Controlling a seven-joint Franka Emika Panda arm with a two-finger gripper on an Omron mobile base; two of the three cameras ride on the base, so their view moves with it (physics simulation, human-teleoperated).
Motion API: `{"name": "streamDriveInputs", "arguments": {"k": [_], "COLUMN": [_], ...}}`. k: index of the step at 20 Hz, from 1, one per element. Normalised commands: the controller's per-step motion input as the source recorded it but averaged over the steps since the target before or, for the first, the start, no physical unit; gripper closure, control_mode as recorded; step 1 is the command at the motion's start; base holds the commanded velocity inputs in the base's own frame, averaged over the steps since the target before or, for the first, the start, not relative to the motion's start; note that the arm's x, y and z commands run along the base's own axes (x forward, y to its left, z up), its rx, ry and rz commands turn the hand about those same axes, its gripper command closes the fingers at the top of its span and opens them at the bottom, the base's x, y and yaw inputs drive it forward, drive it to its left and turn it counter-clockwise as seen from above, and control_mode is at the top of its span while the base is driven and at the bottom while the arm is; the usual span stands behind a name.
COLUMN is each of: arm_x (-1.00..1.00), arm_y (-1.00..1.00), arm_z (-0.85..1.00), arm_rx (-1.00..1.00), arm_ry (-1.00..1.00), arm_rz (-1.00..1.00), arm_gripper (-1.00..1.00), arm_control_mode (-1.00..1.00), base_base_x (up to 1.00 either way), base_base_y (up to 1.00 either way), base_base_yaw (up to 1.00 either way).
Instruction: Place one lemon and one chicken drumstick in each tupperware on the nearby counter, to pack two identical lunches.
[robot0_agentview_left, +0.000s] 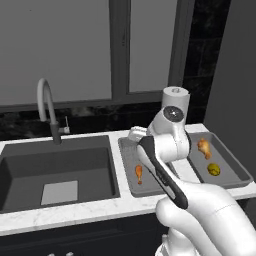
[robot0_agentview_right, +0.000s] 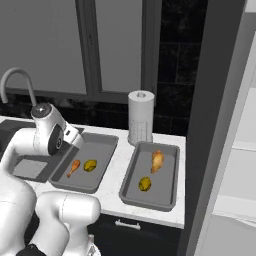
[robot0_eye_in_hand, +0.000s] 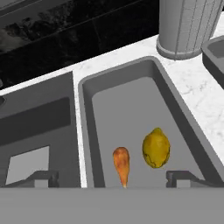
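On the counter (robot0_agentview_right: 116, 187), rt of the sink (robot0_agentview_left: 55, 170), sit two grey tupperware trays side by side. Left tray (robot0_agentview_right: 102, 141) holds one chicken drumstick (robot0_agentview_right: 74, 167) and one lemon (robot0_agentview_right: 90, 165), just beside each other, not clearly touching. In hand view the same pair lies near the tray's (robot0_eye_in_hand: 85, 113) near end: drumstick (robot0_eye_in_hand: 121, 164) w/ thin bone end pointing toward the camera, lemon (robot0_eye_in_hand: 156, 148) to its rt.

Right tray (robot0_agentview_right: 173, 172) holds the other drumstick (robot0_agentview_right: 157, 160) toward the back and the other lemon (robot0_agentview_right: 145, 184) toward the front, apart from each other. Left base view shows them too: drumstick (robot0_agentview_left: 204, 147), lemon (robot0_agentview_left: 214, 169), tray (robot0_agentview_left: 239, 170).

Hidden/cut off: in left base view the arm covers most of the left tray (robot0_agentview_left: 125, 167); its drumstick (robot0_agentview_left: 139, 173) shows, the lemon there is behind the arm. Gripper (robot0_eye_in_hand: 112, 178) shows as two grey finger tips low in hand view, set wide apart, nothing between them; the tips (robot0_eye_in_hand: 41, 177) are partly cut by the bottom band. In both base views the hand is masked by the wrist, so fingers can't be made out there. Paper towel roll (robot0_agentview_right: 140, 117) stands upright behind the trays; its top is cut off in hand view (robot0_eye_in_hand: 188, 26). Faucet (robot0_agentview_left: 47, 107) rises behind the sink.

No readable writing, labels or brands anywhere.
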Motion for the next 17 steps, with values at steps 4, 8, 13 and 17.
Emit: {"name": "streamDriveInputs", "arguments": {"k": [4, 8, 13, 17], "arm_x": [-1.0, -1.0, -1.0, -1.0], "arm_y": [0.0, 0.0, 0.0, 0.0], "arm_z": [1.0, 1.0, 1.0, 0.87], "arm_rx": [0.0, 0.0, 0.0, -0.02], "arm_ry": [-0.37, -0.43, -0.39, -0.64], "arm_rz": [0.0, 0.0, 0.0, 0.0], "arm_gripper": [-1.0, -1.0, -1.0, -1.0], "arm_control_mode": [-1.0, -1.0, -1.0, -1.0], "base_base_x": [0.0, 0.0, 0.0, 0.0], "base_base_y": [0.0, 0.0, 0.0, 0.0], "base_base_yaw": [0.0, 0.0, 0.0, 0.0]}}
